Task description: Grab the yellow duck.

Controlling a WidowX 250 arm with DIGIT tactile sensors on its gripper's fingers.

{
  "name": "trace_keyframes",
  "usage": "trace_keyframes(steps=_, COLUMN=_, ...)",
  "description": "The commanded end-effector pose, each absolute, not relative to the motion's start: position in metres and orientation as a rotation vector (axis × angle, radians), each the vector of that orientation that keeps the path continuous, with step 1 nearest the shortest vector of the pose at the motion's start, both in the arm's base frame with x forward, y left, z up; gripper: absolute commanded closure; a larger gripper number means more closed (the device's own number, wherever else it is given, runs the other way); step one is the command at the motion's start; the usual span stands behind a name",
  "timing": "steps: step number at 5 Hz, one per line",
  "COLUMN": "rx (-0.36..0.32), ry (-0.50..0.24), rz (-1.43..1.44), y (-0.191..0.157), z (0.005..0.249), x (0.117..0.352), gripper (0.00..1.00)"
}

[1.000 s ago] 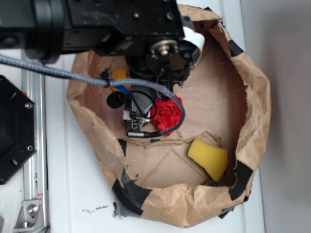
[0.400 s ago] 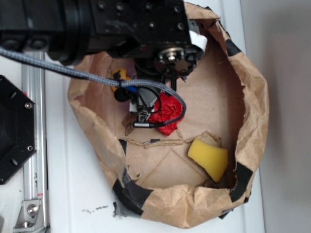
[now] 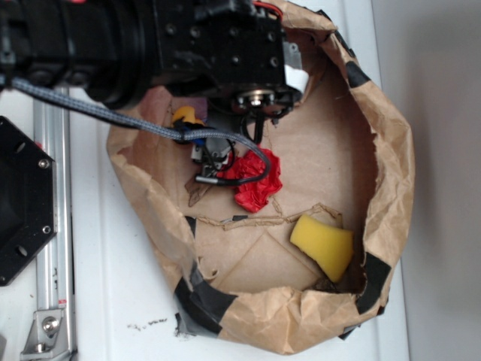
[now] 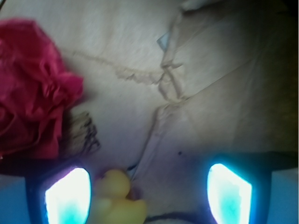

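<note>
Gripper [image 4: 148, 191]: jaws spread wide in the wrist view, its two fingers glowing pale blue at the lower left and lower right of the frame; nothing is clamped between them.
Fingers: the left-of-frame finger [image 4: 67, 196] sits just beside the toy, the right-of-frame one well apart from it.
Yellow duck [image 4: 117, 198]: at the bottom edge of the wrist view, between the fingers but close against the left-of-frame one, resting on the brown paper; whether it touches that finger I cannot tell. In the exterior view only a small yellow-orange patch [image 3: 183, 115] shows in the upper left of the bag, under the arm.
Red crumpled paper ball [image 4: 30, 88]: upper left of the wrist view, beyond the duck; in the exterior view it lies near the middle of the bag [image 3: 255, 184], just below the arm's wrist.
Cable [image 3: 113, 116]: grey braided, running from the left edge across the bag rim and looping over the red ball.
Yellow sponge [image 3: 323, 244]: wedge-shaped, lower right of the bag floor, well apart from the duck.
Paper bag [image 3: 391, 165]: brown, rolled-down crumpled rim with black tape patches, its torn floor creased.
Arm [image 3: 150, 45]: black housing filling the top left of the exterior view.
</note>
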State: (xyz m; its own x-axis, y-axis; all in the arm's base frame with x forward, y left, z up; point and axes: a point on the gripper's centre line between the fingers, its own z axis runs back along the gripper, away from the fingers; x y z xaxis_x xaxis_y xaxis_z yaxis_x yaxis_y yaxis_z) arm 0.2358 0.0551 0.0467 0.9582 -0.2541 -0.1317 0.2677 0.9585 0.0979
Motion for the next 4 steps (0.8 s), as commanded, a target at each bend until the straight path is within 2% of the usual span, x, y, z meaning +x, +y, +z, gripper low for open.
trace_keyframes(steps=1, rx=0.112, ry=0.109, rz=-0.270, y=0.0541, z=0.0498, x=0.2321, gripper=0.00)
trace_keyframes(steps=4, rx=0.143, ry=0.109, rz=-0.279, y=0.0540, z=0.0493, x=0.2320, gripper=0.00)
